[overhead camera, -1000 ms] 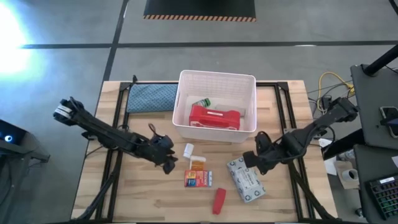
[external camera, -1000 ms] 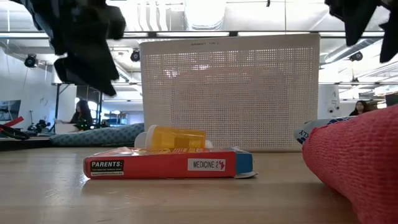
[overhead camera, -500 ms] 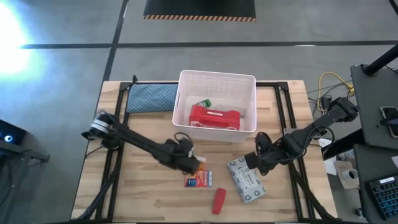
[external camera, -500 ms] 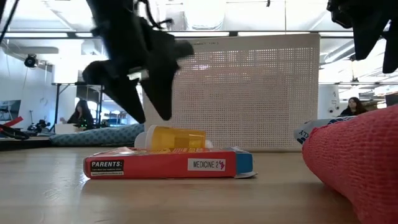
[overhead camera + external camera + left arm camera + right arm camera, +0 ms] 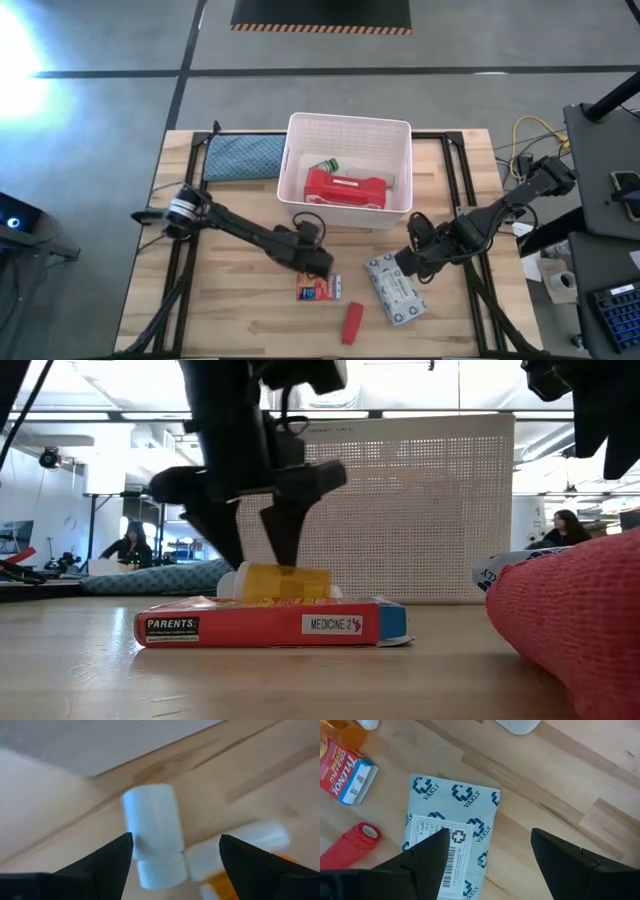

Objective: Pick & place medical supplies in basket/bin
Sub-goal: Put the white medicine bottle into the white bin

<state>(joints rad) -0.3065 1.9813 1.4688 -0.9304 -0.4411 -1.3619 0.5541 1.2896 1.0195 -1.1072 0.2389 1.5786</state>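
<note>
Your left gripper (image 5: 252, 530) hangs with fingers spread just over the white bottle (image 5: 154, 834) beside the orange-red box (image 5: 319, 288), in front of the bin (image 5: 400, 135), while your right gripper (image 5: 408, 262) waits, fingers spread, above the soft pack (image 5: 451, 840).

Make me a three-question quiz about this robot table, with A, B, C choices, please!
1. Where is the red case?
A. In the bin
B. On the cloth
C. On the floor

2. What colour is the roll at the table's front?
A. Blue
B. Red
C. Green

3. How are the left gripper's fingers?
A. Shut on the box
B. Holding the red case
C. Open, over the orange bottle

Answers:
1 A: from above, the case lies inside the white bin.
2 B: it is red, lying near the box.
3 C: the low view shows both fingers spread apart above the bottle.
</note>
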